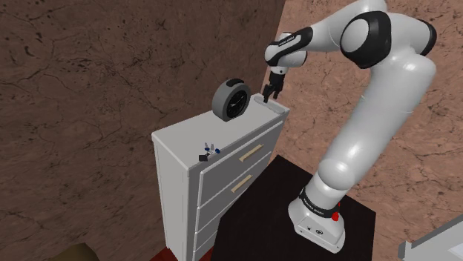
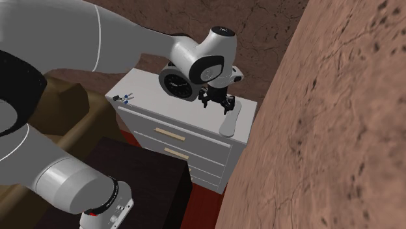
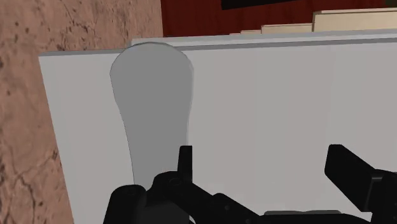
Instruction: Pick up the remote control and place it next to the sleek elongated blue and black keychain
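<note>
The remote control (image 3: 153, 108) is a plain grey elongated slab lying flat on the white dresser top (image 3: 267, 95), at the end nearest the wall; it also shows as the remote (image 1: 271, 103) and the remote (image 2: 230, 121). My gripper (image 3: 264, 170) hovers just above it, open and holding nothing. One finger (image 3: 185, 164) stands at the remote's edge, and the gap between the fingers lies over bare dresser top beside it. The gripper (image 1: 271, 90) and gripper (image 2: 218, 104) sit close over the remote. The small blue and black keychain (image 1: 209, 151) lies at the dresser's opposite end, seen as the keychain (image 2: 123, 99).
A round dark alarm clock (image 1: 230, 100) stands upright on the dresser between remote and keychain, close to the gripper. A brown wall (image 2: 325, 130) runs beside the remote's end. The dresser's front (image 1: 237, 178) has drawers with pale handles. A dark stand (image 1: 297, 215) carries the arm.
</note>
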